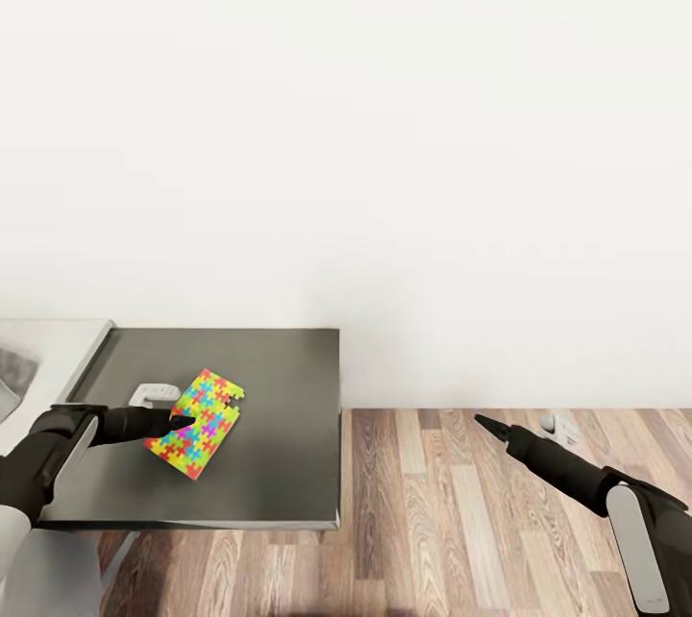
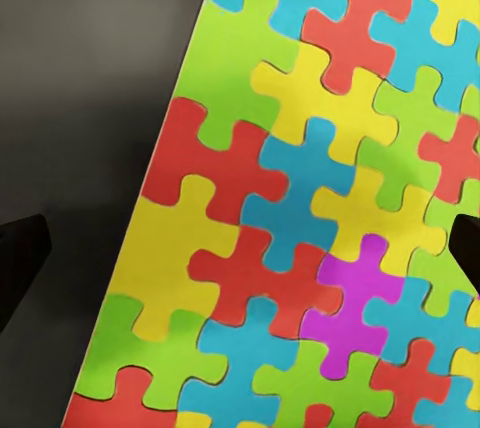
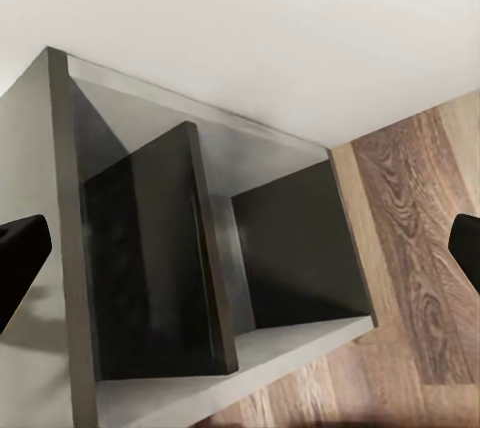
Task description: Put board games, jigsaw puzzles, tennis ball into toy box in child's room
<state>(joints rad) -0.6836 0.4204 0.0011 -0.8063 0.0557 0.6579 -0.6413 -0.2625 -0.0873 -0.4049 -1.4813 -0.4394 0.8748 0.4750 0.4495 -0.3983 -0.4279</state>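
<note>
Pale desk [image 1: 53, 353]: showed at the far left edge, joined to the dark top; a grey shape at its left border was too cropped to identify.
Left gripper [image 1: 183, 422]: sat over the near-left part of the jigsaw puzzle [image 1: 196, 424]. In the left wrist view the two fingertips [image 2: 20, 263] stood wide apart, one over bare dark top, one over the puzzle.
Jigsaw puzzle: lay flat on the dark grey top [image 1: 279, 406], left of centre, turned at an angle; its far corner was notched. A small white part of the left arm showed just beside its left edge.
Step in hand (judgement): pickup of this puzzle, grasp not yet made.
Next move (judgement): a thin slab flat on the surface; one finger would need to catch the edge, or the slab be slid to the table's border.
Edges and room: clear top to the right of the puzzle up to the right edge; near edge close to the arm.
Wood floor [image 1: 461, 511]: open.
Right gripper [image 1: 485, 425]: held over the floor, well apart from the table; jaws apart in its wrist view, which looked at dark shelving [image 3: 200, 268].
</note>
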